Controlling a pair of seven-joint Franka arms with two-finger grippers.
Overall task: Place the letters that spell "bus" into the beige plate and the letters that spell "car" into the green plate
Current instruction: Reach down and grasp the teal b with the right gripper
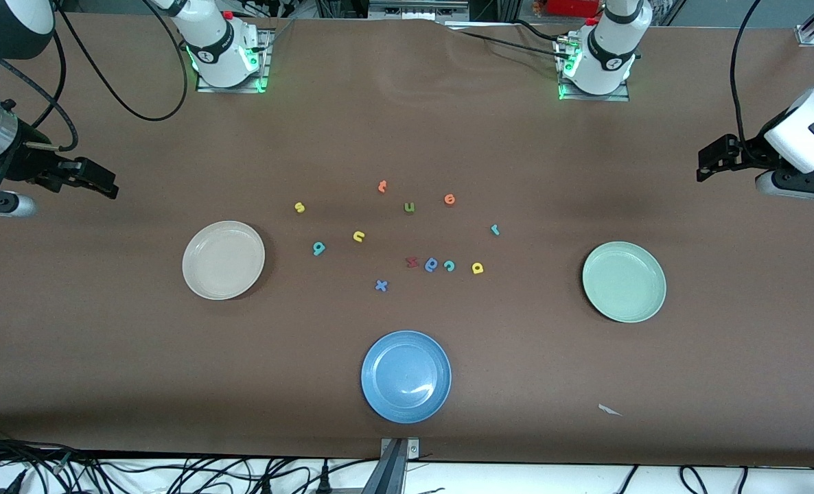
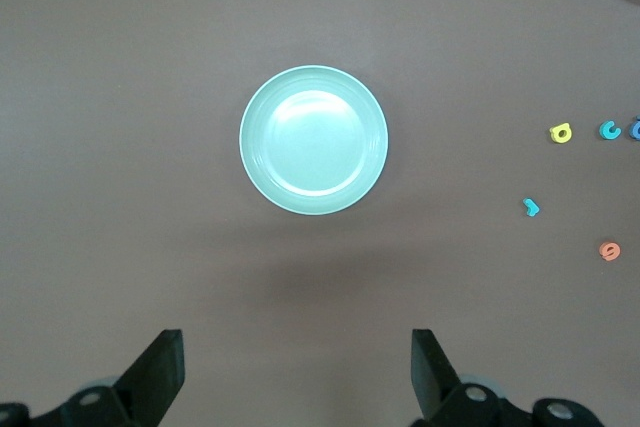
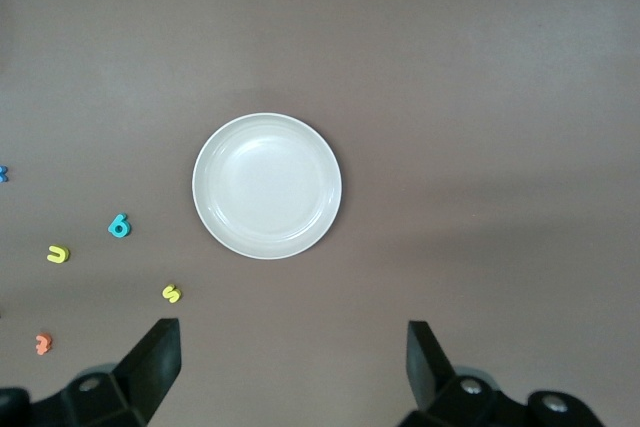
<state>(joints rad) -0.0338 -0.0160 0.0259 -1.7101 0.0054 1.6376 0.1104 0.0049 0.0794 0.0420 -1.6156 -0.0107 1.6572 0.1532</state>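
The beige plate lies toward the right arm's end of the table, and the green plate toward the left arm's end. Between them are scattered the yellow s, teal b, yellow u, teal c, yellow a and teal r. My right gripper hangs open and empty, high over its end of the table. At the other end my left gripper is also open and empty.
A blue plate sits nearer the front camera than the letters. Other letters lie among the task's own: orange t, olive u, orange e, a red letter, a darker blue round letter, a blue x.
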